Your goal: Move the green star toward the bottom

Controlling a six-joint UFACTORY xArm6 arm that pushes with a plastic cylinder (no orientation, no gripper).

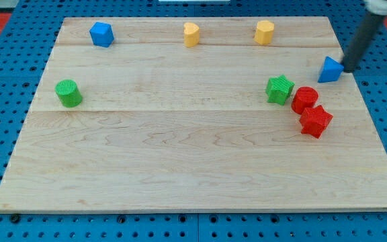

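Observation:
The green star (280, 89) sits on the wooden board at the view's right, in the upper half. A red cylinder (304, 99) touches its right side, and a red star-like block (316, 122) lies just below that. My tip (348, 68) is at the board's right edge, touching the right side of a blue triangular block (329, 70). The tip is about a hundred pixels to the right of the green star and slightly above it.
A green cylinder (68, 93) stands at the left. A blue block (102, 33), a yellow block (191, 34) and another yellow block (264, 32) line the board's top edge. The wooden board (180, 168) lies on a blue pegboard.

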